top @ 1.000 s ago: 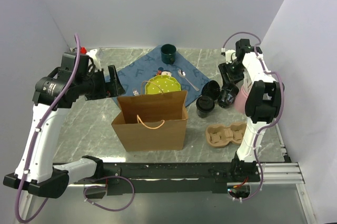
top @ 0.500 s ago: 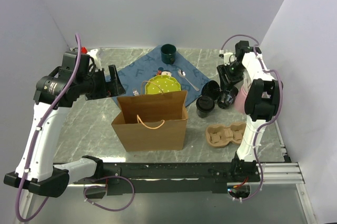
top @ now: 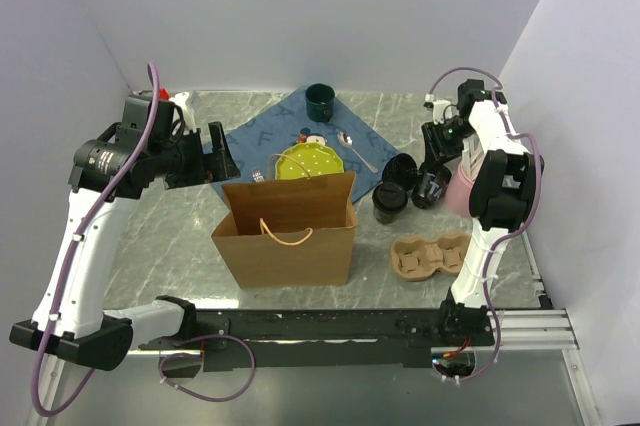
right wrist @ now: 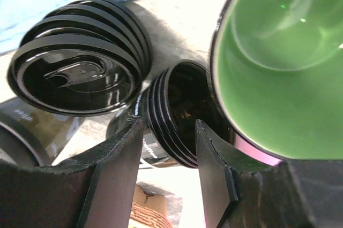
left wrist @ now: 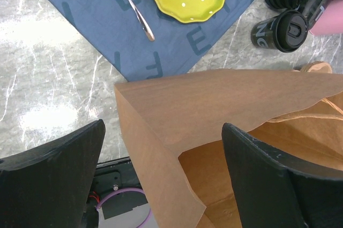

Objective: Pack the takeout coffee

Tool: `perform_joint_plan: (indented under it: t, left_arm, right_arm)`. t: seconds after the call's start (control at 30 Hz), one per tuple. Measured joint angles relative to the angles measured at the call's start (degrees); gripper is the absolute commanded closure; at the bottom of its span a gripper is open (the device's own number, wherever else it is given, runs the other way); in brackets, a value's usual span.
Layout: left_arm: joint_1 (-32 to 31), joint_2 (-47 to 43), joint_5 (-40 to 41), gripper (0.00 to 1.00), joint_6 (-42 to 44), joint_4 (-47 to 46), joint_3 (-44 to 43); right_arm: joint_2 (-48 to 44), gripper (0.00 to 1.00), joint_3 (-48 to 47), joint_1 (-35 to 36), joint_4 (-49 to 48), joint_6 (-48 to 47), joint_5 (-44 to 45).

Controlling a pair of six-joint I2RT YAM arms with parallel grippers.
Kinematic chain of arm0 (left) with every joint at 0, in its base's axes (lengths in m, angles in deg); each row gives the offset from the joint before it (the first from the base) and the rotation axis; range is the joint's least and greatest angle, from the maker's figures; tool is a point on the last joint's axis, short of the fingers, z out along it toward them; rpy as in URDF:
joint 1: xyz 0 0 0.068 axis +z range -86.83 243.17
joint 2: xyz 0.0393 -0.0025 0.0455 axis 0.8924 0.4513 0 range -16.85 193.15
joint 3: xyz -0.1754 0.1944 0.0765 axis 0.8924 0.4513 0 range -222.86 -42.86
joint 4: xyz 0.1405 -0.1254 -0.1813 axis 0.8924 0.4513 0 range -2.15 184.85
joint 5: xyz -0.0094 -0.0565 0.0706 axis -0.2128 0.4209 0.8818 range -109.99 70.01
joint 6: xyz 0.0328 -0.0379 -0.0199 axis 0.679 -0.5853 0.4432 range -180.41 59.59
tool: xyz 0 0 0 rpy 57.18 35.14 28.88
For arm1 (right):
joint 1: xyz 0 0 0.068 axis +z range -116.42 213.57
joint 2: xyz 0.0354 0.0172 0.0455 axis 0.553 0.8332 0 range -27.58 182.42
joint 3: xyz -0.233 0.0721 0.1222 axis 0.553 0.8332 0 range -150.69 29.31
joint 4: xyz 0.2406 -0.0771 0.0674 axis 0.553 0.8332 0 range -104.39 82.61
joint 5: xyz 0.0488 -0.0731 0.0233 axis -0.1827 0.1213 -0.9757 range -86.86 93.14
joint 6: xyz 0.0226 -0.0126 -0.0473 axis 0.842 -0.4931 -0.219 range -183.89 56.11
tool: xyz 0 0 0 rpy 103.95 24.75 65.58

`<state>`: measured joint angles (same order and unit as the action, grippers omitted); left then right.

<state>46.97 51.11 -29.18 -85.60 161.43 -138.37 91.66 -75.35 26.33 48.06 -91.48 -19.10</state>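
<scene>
Three black takeout coffee cups cluster right of the blue cloth: one at the back, one in front, one beside a pink cup. My right gripper hangs just over that last cup. Its fingers stand partly apart around the ribbed lid's left rim, and no firm grip shows. Another lidded cup lies to the left. My left gripper is wide open over the back left corner of the brown paper bag, whose top edge runs between the fingers.
A pink cup with a green inside presses against the right gripper's side. The brown pulp carrier lies in front of the cups. On the blue cloth are a yellow plate, fork, spoon and dark green mug.
The right gripper's jaws have narrowed around the cup's lid, and the wrist has shifted slightly right. The left arm has barely moved.
</scene>
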Motion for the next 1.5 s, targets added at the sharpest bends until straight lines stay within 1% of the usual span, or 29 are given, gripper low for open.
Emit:
perform_joint_plan:
  t: [0.17, 0.43, 0.5, 0.6, 0.7, 0.77, 0.8, 0.87, 0.9, 1.0, 1.13, 1.2, 1.3, 1.37, 1.5]
  left_arm:
    - [0.0, 0.0, 0.0, 0.03, 0.0, 0.0, 0.0]
    - [0.0, 0.0, 0.0, 0.03, 0.1, 0.0, -0.1]
    - [0.0, 0.0, 0.0, 0.03, 0.1, 0.0, -0.1]
    - [0.0, -0.1, -0.1, 0.03, 0.1, 0.0, -0.1]
    - [0.0, -0.4, -0.3, 0.03, 0.1, 0.0, -0.1]
    - [0.0, -0.5, -0.7, 0.03, 0.1, 0.0, -0.1]
    - [0.0, -0.5, -0.7, 0.03, 0.1, 0.0, -0.1]
    - [0.0, -0.6, -1.1, 0.03, 0.1, 0.0, -0.2]
    - [0.0, -0.6, -1.2, 0.03, 0.1, 0.0, -0.4]
    - [0.0, -0.6, -1.7, 0.03, 0.1, -0.1, -1.2]
    - [0.0, -0.8, -2.6, 0.03, 0.1, -0.4, -1.6]
    - [0.0, -1.0, -3.1, 0.03, 0.1, -0.5, -1.6]
    - [-0.1, -1.4, -3.5, 0.03, 0.1, -0.5, -1.6]
    - [-0.2, -1.8, -3.7, 0.03, 0.1, -0.6, -1.6]
    - [-0.5, -2.5, -4.2, 0.03, 0.1, -1.1, -1.6]
  right_arm:
    - [-0.1, 0.5, 0.5, 0.0, 0.8, -0.8, -2.5]
    - [-0.2, 0.48, 2.3, 0.0, 2.1, -1.0, -3.9]
    - [-0.4, 0.5, 2.8, 0.0, 2.3, -1.0, -4.2]
    - [-0.4, 0.59, 3.1, 0.0, 2.6, -1.0, -4.3]
    - [-1.0, 0.73, 3.7, 0.0, 2.8, -0.9, -4.7]
    - [-1.8, 0.78, 3.8, 0.0, 2.9, -0.9, -4.8]
    - [-2.1, 0.84, 3.8, 0.0, 3.0, -0.8, -4.9]
    - [-3.2, 0.88, 3.9, 0.0, 3.1, -0.1, -4.8]
    - [-3.8, 0.92, 3.9, 0.0, 3.4, 0.5, -4.9]
    - [-5.5, 0.95, 3.9, 0.0, 3.8, 1.2, -4.1]
    - [-5.9, 0.96, 3.8, 0.1, 4.2, 2.7, -3.5]
    - [-5.9, 0.99, 3.8, 0.3, 4.3, 3.4, -3.1]
    - [-6.6, 1.0, 4.4, 0.9, 3.3, 4.4, -1.8]
    - [-8.6, 1.0, 7.0, 1.6, 0.8, 5.1, 0.3]
    - [-16.0, 1.0, 14.7, 4.7, -5.2, 6.3, 5.1]
